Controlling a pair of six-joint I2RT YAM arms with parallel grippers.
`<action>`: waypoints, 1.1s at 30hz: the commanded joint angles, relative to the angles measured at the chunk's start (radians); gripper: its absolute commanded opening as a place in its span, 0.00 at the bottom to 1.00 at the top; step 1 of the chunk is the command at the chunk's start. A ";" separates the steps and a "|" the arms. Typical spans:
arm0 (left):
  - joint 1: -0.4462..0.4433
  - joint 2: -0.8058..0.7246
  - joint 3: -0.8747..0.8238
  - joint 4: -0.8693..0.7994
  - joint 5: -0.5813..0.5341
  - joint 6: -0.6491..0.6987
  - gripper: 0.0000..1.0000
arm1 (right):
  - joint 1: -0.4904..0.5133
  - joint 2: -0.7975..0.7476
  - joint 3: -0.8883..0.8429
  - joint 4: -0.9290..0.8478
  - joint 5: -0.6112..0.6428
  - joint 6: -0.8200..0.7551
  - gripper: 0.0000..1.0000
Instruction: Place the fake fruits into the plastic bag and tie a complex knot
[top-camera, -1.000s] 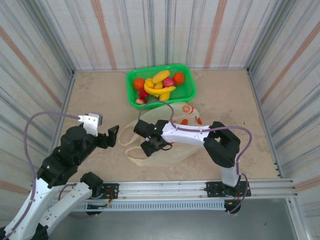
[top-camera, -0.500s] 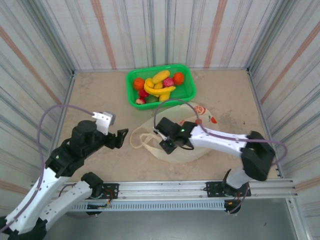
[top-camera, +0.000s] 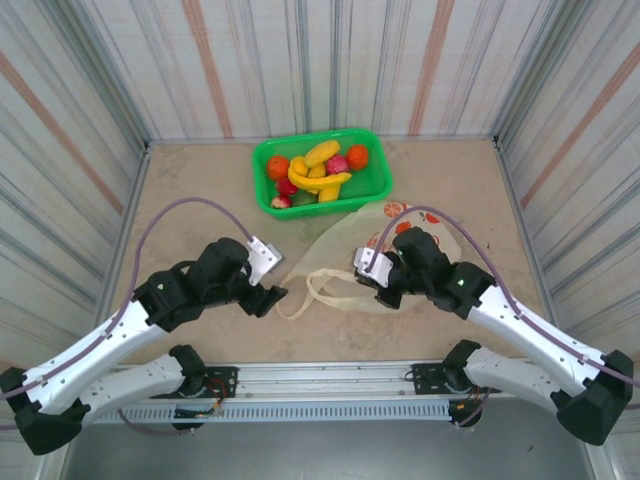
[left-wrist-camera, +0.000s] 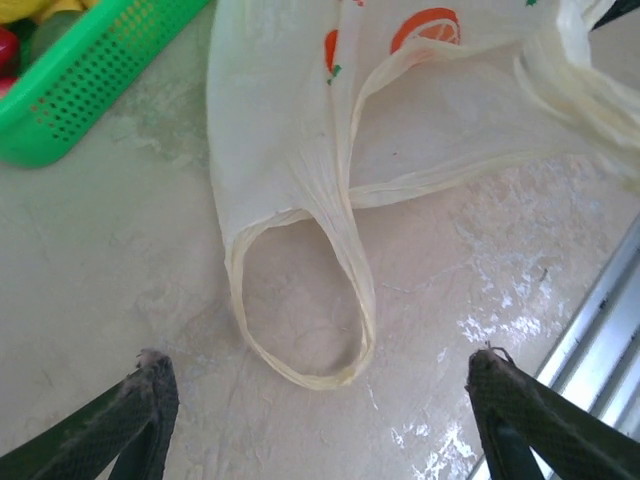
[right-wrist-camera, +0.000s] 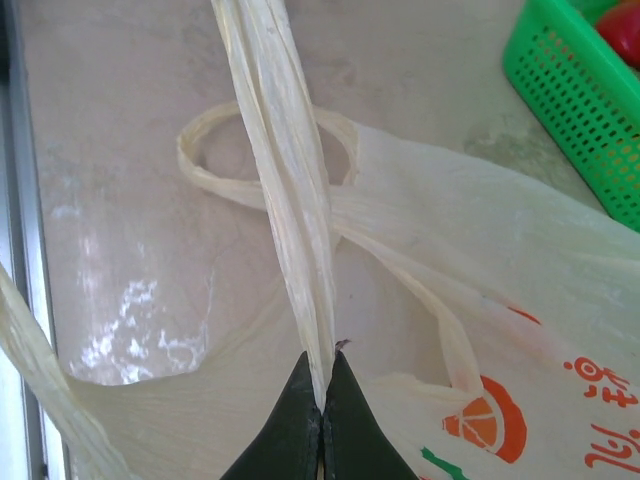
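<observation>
One bag handle (right-wrist-camera: 285, 190) pinched in right pincer (right-wrist-camera: 322, 400)

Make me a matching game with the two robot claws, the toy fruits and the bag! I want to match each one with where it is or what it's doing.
Things:
1. left gripper
2. right gripper
3. fake fruits
4. plastic bag

Places or states:
A. in the green basket
B. shut, pinching a twisted handle
C. spread on the table
D. open, above a loop handle

Pairs: 1-D, 2-B, 3-A, 4-C.
</observation>
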 joint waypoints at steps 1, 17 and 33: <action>-0.045 0.014 -0.044 0.016 0.158 0.096 0.77 | -0.003 -0.032 -0.027 -0.036 -0.004 -0.218 0.00; -0.135 0.504 -0.039 0.080 0.310 0.282 0.81 | -0.032 -0.058 0.043 -0.115 0.042 -0.497 0.00; -0.146 0.885 0.153 -0.019 0.306 0.211 0.49 | -0.046 -0.199 -0.056 -0.036 0.027 -0.458 0.00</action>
